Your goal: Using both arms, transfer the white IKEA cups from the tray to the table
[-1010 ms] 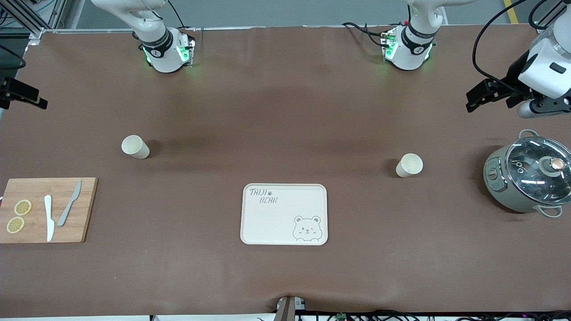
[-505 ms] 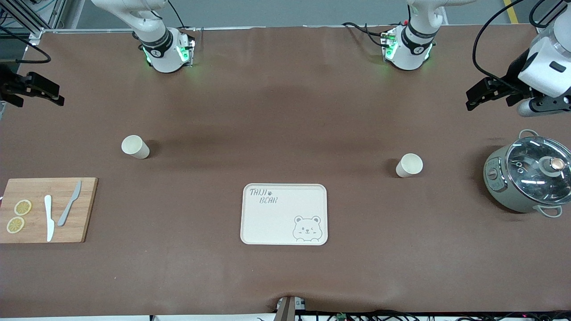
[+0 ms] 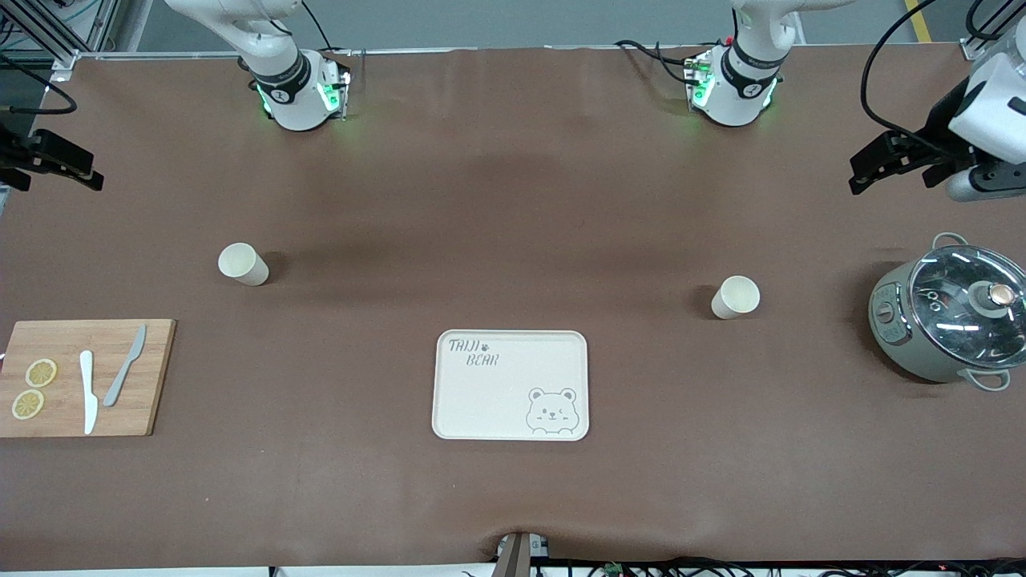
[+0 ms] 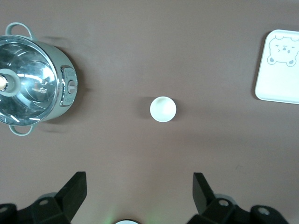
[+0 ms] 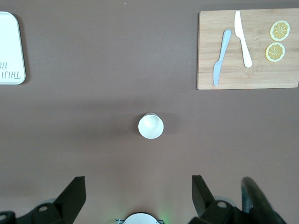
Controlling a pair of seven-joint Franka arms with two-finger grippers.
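Two white IKEA cups stand upright on the brown table. One cup (image 3: 244, 264) is toward the right arm's end, the other cup (image 3: 735, 296) toward the left arm's end. My right gripper (image 3: 68, 164) hangs open and empty high over the table's edge at the right arm's end. In the right wrist view its open gripper (image 5: 138, 193) is above and apart from its cup (image 5: 151, 126). My left gripper (image 3: 862, 172) hangs open and empty over the left arm's end. The left wrist view shows the gripper (image 4: 138, 191) open, with its cup (image 4: 163, 109) apart from it.
A cream tray with a bear drawing (image 3: 510, 344) lies between the cups, nearer the front camera. A wooden board (image 3: 152, 377) with two knives and lemon slices lies at the right arm's end. A lidded grey pot (image 3: 906, 336) stands at the left arm's end, below the left gripper.
The right gripper has come in over the table's edge, then eased back a little. The left gripper has shifted slightly outward toward its end of the table. The cups have not moved.
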